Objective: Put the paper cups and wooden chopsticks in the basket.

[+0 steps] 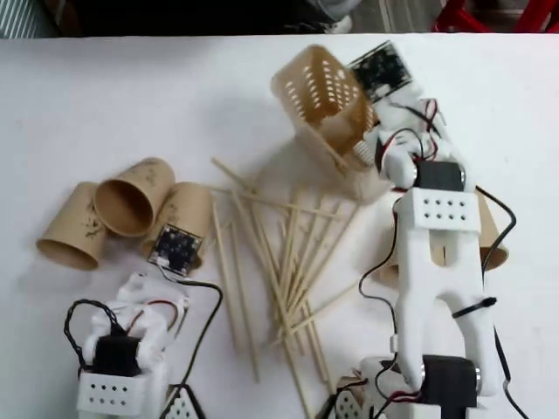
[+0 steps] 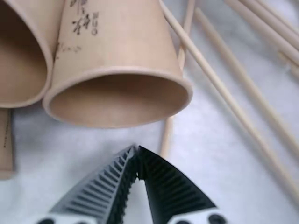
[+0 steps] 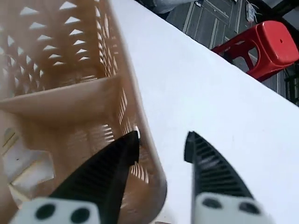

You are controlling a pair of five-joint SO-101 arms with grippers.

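The left gripper's fingers are pressed together at the tips and hold nothing. They point at the mouth of a paper cup lying on its side just ahead. Two more paper cups lie touching it, toward the counter's left edge.

The right gripper stands open with one finger inside the basket and one outside. It straddles the wall near the rim without clamping it. The basket sits near the far edge and seems to lean. From what I can see, there's nothing in it.

The wooden chopsticks are strewn over the middle of the counter, between the arms.

I'd say this is the very start: the right arm is about to steady the basket while the left goes for a cup. The left fingers must spread first, then take the cup's rim, one inside and one out.
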